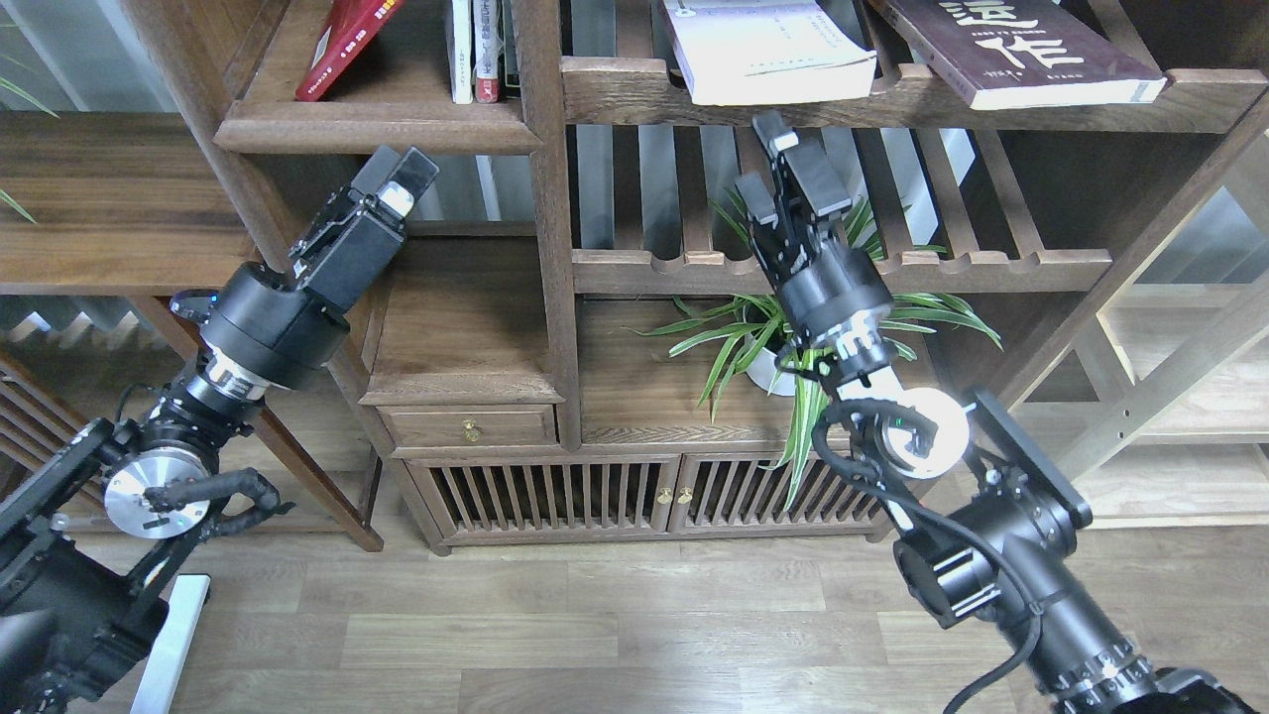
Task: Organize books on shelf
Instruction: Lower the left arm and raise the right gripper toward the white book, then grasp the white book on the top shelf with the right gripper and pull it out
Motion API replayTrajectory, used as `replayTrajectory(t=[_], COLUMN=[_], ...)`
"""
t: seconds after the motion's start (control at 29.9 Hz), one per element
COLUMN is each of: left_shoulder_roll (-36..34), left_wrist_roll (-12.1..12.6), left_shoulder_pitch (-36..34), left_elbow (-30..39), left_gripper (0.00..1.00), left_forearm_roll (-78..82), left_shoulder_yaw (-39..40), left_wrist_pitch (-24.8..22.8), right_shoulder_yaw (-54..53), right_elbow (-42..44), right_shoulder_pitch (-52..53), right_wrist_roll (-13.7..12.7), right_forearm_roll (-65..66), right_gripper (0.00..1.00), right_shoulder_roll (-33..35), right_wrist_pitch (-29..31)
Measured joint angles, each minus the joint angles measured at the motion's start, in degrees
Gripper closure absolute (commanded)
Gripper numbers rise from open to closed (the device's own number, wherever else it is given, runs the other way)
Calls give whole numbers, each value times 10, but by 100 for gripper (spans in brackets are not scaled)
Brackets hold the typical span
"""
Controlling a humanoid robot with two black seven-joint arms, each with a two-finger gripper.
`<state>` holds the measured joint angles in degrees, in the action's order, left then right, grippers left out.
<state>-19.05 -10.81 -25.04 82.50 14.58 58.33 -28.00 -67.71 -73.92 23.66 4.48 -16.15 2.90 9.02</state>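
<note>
The dark walnut shelf [548, 248] fills the view. The red book [347, 45] leans in its upper left compartment beside a few upright books [476, 50]. The white book [768, 55] and the dark brown book [1021, 50] with white characters lie flat on the top slatted rack. My left gripper [402, 174] is below the upper left board, in front of the left compartment; its fingers cannot be told apart. My right gripper [758, 159] is open and empty, just below the white book and in front of the lower slatted rack.
A potted spider plant [793, 337] stands on the board behind my right wrist. A small brass-knobbed drawer [471, 426] and slatted doors [555, 496] sit below. A dark side table [119, 198] is at the left and pale frame shelving [1170, 416] at the right.
</note>
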Motion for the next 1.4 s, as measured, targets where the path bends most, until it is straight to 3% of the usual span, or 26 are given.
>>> replayTrajectory(t=[0.27,0.57,0.97,1.14,1.4], left_shoulder_roll=[-2,-6,-8,-8,-8], left_wrist_roll=[0,-1,-1,0,0], left_shoulder_pitch=[2,14,30,30,30], left_elbow=[-6,-6,-6,-6,-6], left_gripper=[1,1,1,1,1], left_forearm_roll=[0,0,1,1,1], left_shoulder_yaw=[-20,-28,-27,-27,-27], left_wrist_pitch=[0,0,0,0,0], right_shoulder_yaw=[-31,-47,-48,-48,-47], right_elbow=[0,0,-1,-2,-2], right_shoulder_pitch=[27,70,74,70,41], right_wrist_roll=[0,-1,-1,2,6], right_forearm_roll=[-7,-57,-71,-71,-69], right_gripper=[13,23,61,92,99], right_shoulder_roll=[4,26,33,32,32], right_wrist_pitch=[-51,-147,-171,-156,-73])
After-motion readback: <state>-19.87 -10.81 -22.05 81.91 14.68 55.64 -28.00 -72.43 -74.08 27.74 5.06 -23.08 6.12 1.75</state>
